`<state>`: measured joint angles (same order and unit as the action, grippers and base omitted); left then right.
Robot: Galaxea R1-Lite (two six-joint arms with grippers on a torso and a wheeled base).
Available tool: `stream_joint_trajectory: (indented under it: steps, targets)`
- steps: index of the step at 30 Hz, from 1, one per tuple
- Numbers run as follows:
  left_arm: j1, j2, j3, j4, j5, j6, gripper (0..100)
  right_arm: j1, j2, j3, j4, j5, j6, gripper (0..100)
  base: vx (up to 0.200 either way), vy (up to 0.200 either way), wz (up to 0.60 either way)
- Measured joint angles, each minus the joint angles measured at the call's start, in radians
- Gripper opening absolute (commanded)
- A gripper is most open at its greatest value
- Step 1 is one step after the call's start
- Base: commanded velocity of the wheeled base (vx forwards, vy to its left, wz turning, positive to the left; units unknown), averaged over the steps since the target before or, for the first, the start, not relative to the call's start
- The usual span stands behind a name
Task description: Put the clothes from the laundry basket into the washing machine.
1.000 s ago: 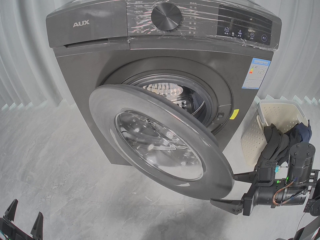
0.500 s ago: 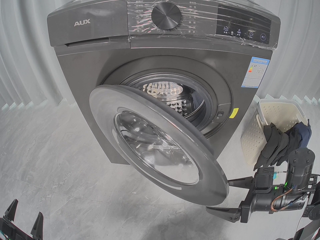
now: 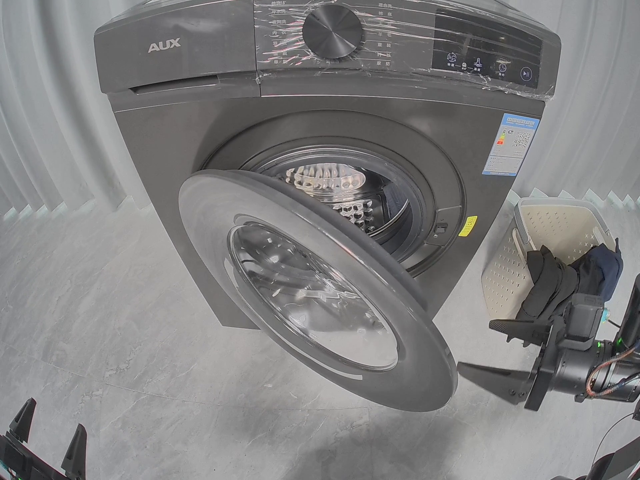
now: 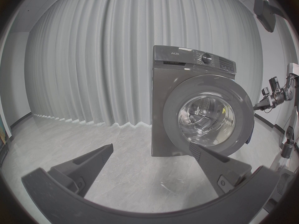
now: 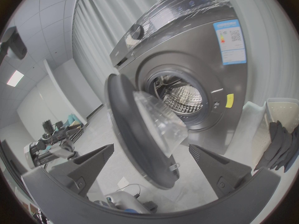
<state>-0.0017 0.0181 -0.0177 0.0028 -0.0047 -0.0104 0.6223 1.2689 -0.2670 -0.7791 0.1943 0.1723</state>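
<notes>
The grey washing machine (image 3: 320, 101) stands with its round door (image 3: 313, 288) swung wide open, and the steel drum (image 3: 347, 191) shows behind it. To its right, a cream laundry basket (image 3: 567, 225) holds dark clothes (image 3: 550, 288) draped over its rim and a blue garment (image 3: 605, 265). My right gripper (image 3: 499, 351) is open and empty, between the door's edge and the basket, just below the hanging dark clothes. In the right wrist view the open fingers (image 5: 215, 164) frame the door (image 5: 130, 128), with the dark clothes (image 5: 277, 143) off to one side. My left gripper (image 3: 50, 428) is open, low at the left.
Pale tiled floor (image 3: 100, 315) spreads to the left of and before the machine. A pleated white curtain (image 3: 47, 101) runs behind it. The open door juts far out toward me, taking up the middle. A cable and a device (image 5: 124, 199) lie on the floor.
My right gripper has drawn back to the right from the door's lower rim and risen toward the basket's dark clothes. The door swung slightly wider earlier. The left gripper is unmoved.
</notes>
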Motion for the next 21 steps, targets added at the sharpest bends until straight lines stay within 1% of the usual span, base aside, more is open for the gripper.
stream_joint_trajectory:
  steps: [4, 6, 11, 14, 21]
  targets:
    - [0.0, 0.0, 0.0, 0.0, 0.0, 0.0, 100, -0.092, 0.006, -0.013, -0.001, -0.003, 0.004, 100, 0.0, 0.0, 0.0]
    - [0.0, 0.0, 0.0, 0.0, 0.0, 0.0, 100, -0.127, 0.032, -0.02, -0.003, -0.004, 0.004, 100, 0.0, 0.0, 0.0]
    - [0.0, 0.0, 0.0, 0.0, 0.0, 0.0, 100, -0.174, 0.109, -0.028, -0.02, -0.014, 0.002, 100, 0.0, 0.0, 0.0]
    - [0.0, 0.0, 0.0, 0.0, 0.0, 0.0, 100, -0.176, 0.149, -0.03, -0.029, -0.027, 0.0, 100, 0.0, 0.0, 0.0]
    - [0.0, 0.0, 0.0, 0.0, 0.0, 0.0, 100, -0.105, 0.216, -0.024, -0.032, -0.04, 0.001, 100, 0.0, 0.0, 0.0]
